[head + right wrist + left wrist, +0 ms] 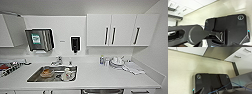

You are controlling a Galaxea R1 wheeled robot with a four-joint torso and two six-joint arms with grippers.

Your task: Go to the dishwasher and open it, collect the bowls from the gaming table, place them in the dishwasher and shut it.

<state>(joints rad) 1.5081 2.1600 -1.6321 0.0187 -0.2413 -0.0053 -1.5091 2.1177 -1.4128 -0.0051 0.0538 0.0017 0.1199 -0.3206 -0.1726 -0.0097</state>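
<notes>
The robot faces the white counter at centre frame. The dishwasher sits shut at the bottom edge, so judging by this, every step remains. Neither gripper's state can be told.

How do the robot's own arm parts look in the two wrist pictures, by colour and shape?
Left wrist plate: glossy black, rounded corners, round fittings, a thin blue cable across it. Right wrist plate: also black with round fittings; beside it a dark grey bar with a round joint.
</notes>
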